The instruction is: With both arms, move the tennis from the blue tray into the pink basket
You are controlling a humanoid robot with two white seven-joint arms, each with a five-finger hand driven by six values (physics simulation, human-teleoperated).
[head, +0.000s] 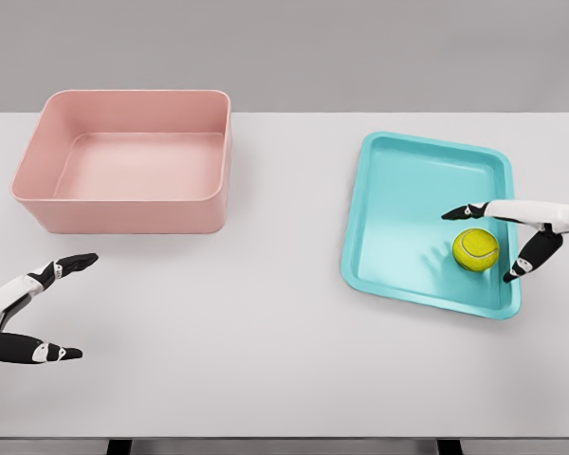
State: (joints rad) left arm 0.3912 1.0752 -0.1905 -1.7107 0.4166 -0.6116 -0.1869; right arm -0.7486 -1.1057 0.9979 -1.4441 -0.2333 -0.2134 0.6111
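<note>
Reaching in from the right edge of the frame, your right hand (512,237) hangs over the blue tray (398,171), fingers spread wide and holding nothing. One long finger (469,211) stretches leftward just above the tennis ball (475,249), and a second dark-tipped finger (531,258) angles down on the ball's right side. So you have the ball sitting in the gap between those two digits, slightly left of the palm. Whether any fingertip touches it, you can't tell from this view; a thin sliver of tray shows between ball and lower finger.

The ball itself lies in the tray's lower right part, close to the near rim, with the hand's shadow streaked across the tray floor to its left. The tray sits at middle right of the frame on the white table (266,332).

Over at the lower left, your left hand (38,313) hovers above the bare tabletop, fingers splayed apart, gripping nothing, its upper finger just in front of the pink basket. The pink basket (123,213) stands in the upper left of the frame, upright, well apart from the tray and from your right hand but close to your left.
</note>
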